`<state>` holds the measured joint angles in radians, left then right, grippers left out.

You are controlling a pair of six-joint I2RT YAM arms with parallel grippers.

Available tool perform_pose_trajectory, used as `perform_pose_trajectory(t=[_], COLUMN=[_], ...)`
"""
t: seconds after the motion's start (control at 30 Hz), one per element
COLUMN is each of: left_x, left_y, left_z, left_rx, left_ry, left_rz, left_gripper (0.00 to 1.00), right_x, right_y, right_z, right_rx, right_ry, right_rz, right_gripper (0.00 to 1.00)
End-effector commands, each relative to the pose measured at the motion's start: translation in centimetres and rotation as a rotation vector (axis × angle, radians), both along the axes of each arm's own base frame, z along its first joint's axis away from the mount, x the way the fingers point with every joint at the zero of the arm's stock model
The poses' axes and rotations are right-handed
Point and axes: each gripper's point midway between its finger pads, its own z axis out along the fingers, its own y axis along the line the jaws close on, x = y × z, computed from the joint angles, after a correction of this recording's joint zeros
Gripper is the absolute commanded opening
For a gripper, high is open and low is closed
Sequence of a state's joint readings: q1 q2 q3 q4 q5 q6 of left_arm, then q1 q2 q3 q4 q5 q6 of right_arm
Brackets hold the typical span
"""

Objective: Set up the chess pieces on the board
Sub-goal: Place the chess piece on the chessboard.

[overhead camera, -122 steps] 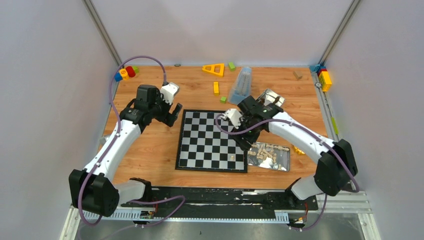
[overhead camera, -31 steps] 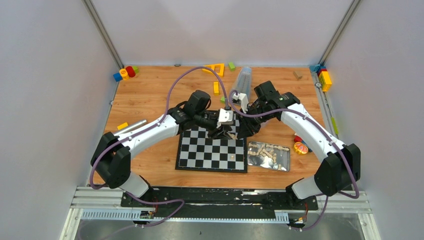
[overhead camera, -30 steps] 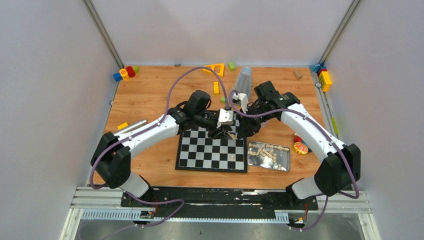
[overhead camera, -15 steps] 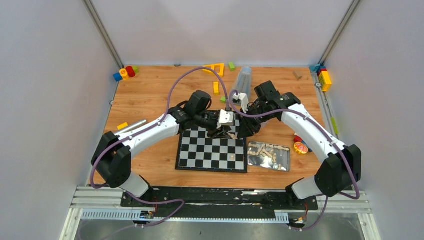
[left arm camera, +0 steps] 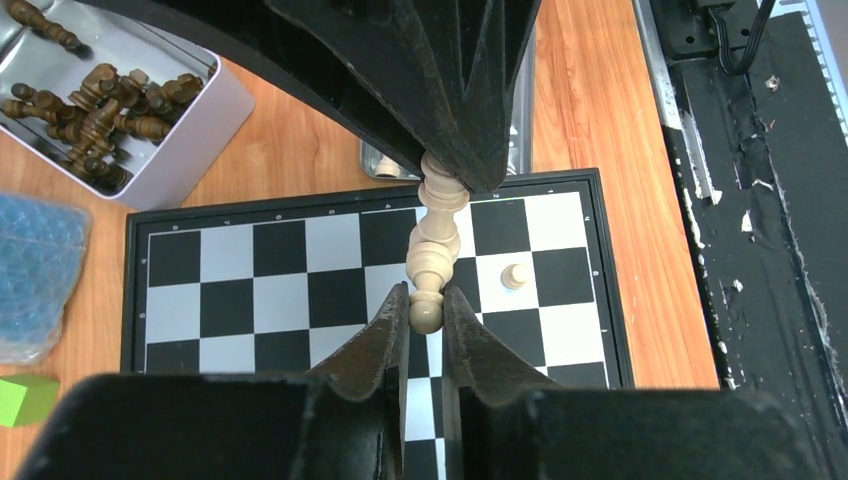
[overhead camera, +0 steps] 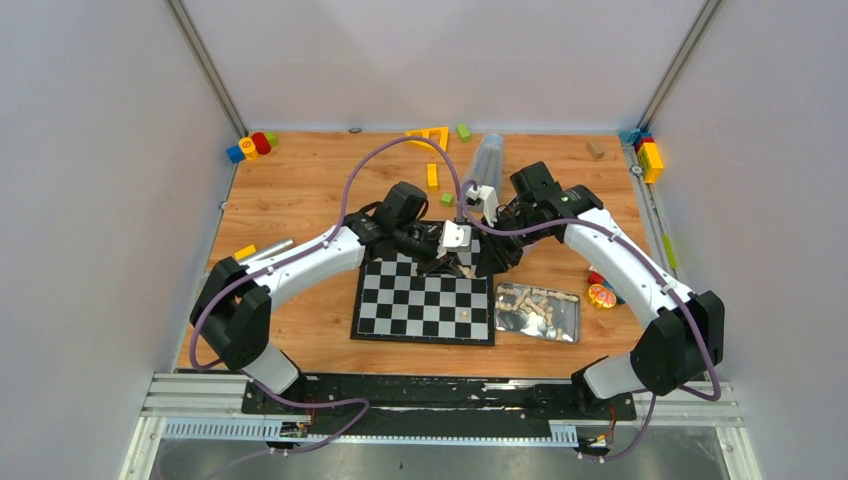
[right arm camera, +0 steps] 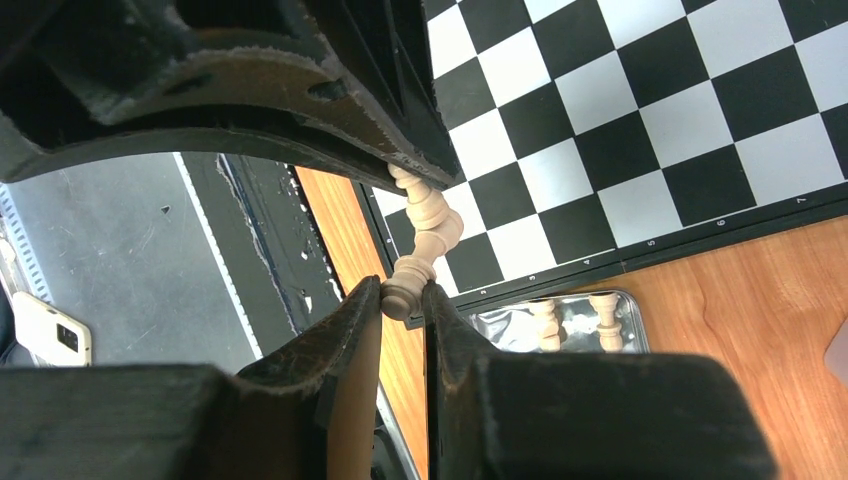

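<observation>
— What is the left gripper (left arm camera: 426, 306) doing?

— Its two fingers (left arm camera: 385, 335) are pressed in on the round head of a cream chessman (left arm camera: 436, 235), one on each side, both touching it.

— And the right gripper (right arm camera: 402, 296)?

— Clamped on the same chessman, at the opposite end. In each wrist view the other arm's fingers come in from above and cover the far tip. I can't tell what kind of piece it is.

— So it hangs between them?

— Yes. It is held end to end between the two grippers, tilted, in the air over the chessboard (left arm camera: 230, 312), not standing on any square. From the top camera the grippers meet above the board's far right part.

— Anything standing on the board?

— One small cream piece (left arm camera: 514, 276), upright on a white square toward the near right corner, well apart from both grippers.

— And around the board?

— An open tin (overhead camera: 572, 326) of pale chessmen (overhead camera: 535, 305) lies just beside the board's right edge. A second tin (left arm camera: 190, 140) holds dark brown chessmen (left arm camera: 105, 100) and sits on the wooden table (left arm camera: 590, 110) off the far right corner. A blue bubble-wrap bag (left arm camera: 35, 270) and a green block (left arm camera: 25, 398) lie beyond the far edge.
</observation>
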<state>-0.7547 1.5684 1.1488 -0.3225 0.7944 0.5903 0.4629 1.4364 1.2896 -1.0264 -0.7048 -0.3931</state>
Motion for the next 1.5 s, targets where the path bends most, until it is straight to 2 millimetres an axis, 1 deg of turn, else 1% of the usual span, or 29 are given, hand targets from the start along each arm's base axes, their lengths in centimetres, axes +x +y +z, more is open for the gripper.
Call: perform_pose_trajectory(t=[0.0,0.1,0.13,0.23,0.3,0.33,0.43,0.47,0.5,0.53,0.57,0.6,0.63,0.67,0.7,0.73,0.77,0.8,0.83,0.87,0.9,0.93,0.97,1.03,1.23,1.33,1.47], left_x=[0.1,0.1,0.0,-0.2,-0.4,-0.6,-0.5,-0.8,-1.4,-1.6,-2.2,-2.3,-2.9,-2.8,-3.2,-3.0,-3.3,-3.1,-3.5,-3.1,-3.5,-3.2,-3.5,-3.3,-2.6,-2.8,-3.2], left_y=[-0.7,-0.2,0.0,0.7,1.5,2.1,3.7,4.2,4.2,4.8,4.6,5.0,4.7,4.8,4.6,4.5,4.3,4.0,4.0,3.6,3.6,3.3,3.4,3.1,2.2,2.2,2.3], left_z=[2.1,2.1,2.3,1.9,1.4,0.9,-1.2,-2.2,-2.9,-3.7,-4.5,-5.3,-6.2,-7.0,-7.7,-8.0,-8.9,-9.0,-10.0,-9.9,-10.7,-10.6,-11.2,-11.6,-11.1,-11.3,-11.0], left_rx=[-0.028,-0.010,-0.014,0.010,0.048,0.076,0.187,0.242,0.272,0.323,0.354,0.397,0.426,0.464,0.488,0.511,0.540,0.556,0.590,0.600,0.632,0.639,0.667,0.689,0.697,0.720,0.733], left_ry=[-0.049,-0.069,-0.077,-0.095,-0.109,-0.103,-0.156,-0.175,-0.186,-0.198,-0.199,-0.202,-0.196,-0.195,-0.191,-0.195,-0.188,-0.192,-0.179,-0.185,-0.174,-0.182,-0.174,-0.176,-0.178,-0.181,-0.180], left_rz=[-0.032,-0.020,-0.019,-0.014,-0.013,-0.013,0.003,0.000,-0.016,-0.011,-0.030,-0.019,-0.034,-0.020,-0.032,-0.015,-0.023,-0.006,-0.019,-0.003,-0.015,-0.002,-0.010,-0.001,0.034,0.022,0.010], left_gripper=[0.12,0.02,0.01,0.00,0.00,0.00,0.00,0.00,0.00,0.00,0.00,0.00,0.00,0.01,0.01,0.01,0.01,0.01,0.01,0.01,0.01,0.01,0.01,0.01,0.01,0.02,0.03], right_x=[0.7,0.9,0.9,1.0,1.4,1.6,2.0,2.0,2.0,1.9,1.9,1.8,1.7,1.7,1.7,1.6,1.5,1.5,1.4,1.3,1.2,1.2,1.0,0.9,0.6,0.6,0.6], right_y=[-0.1,-0.6,-0.7,-1.5,-2.4,-2.9,-4.4,-4.8,-5.1,-5.3,-5.5,-5.7,-5.8,-6.0,-6.0,-6.1,-6.2,-6.2,-6.3,-6.3,-6.4,-6.5,-6.5,-6.5,-6.7,-6.8,-6.8], right_z=[0.9,0.5,0.4,-0.2,-0.6,-0.9,-1.3,-1.4,-1.6,-1.7,-2.0,-2.2,-2.3,-2.5,-2.6,-2.7,-2.7,-2.8,-2.9,-3.0,-3.0,-3.2,-3.2,-3.4,-3.9,-4.0,-4.1], right_rx=[0.029,0.017,0.017,-0.006,-0.036,-0.050,-0.074,-0.079,-0.083,-0.085,-0.090,-0.094,-0.096,-0.101,-0.103,-0.103,-0.103,-0.105,-0.106,-0.108,-0.108,-0.110,-0.111,-0.109,-0.111,-0.112,-0.111], right_ry=[-0.061,-0.062,-0.062,-0.064,-0.080,-0.087,-0.097,-0.097,-0.095,-0.097,-0.096,-0.093,-0.091,-0.090,-0.087,-0.084,-0.083,-0.081,-0.081,-0.081,-0.079,-0.076,-0.075,-0.073,-0.066,-0.065,-0.064], right_rz=[-0.012,-0.029,-0.033,-0.056,-0.085,-0.102,-0.151,-0.162,-0.170,-0.176,-0.182,-0.187,-0.190,-0.194,-0.196,-0.197,-0.199,-0.200,-0.202,-0.201,-0.201,-0.204,-0.202,-0.201,-0.200,-0.199,-0.199], right_gripper=[0.00,0.00,0.00,0.00,0.00,0.00,0.00,0.00,0.00,0.00,0.00,0.00,0.00,0.00,0.00,0.00,0.00,0.00,0.00,0.00,0.00,0.00,0.00,0.00,0.00,0.00,0.00])
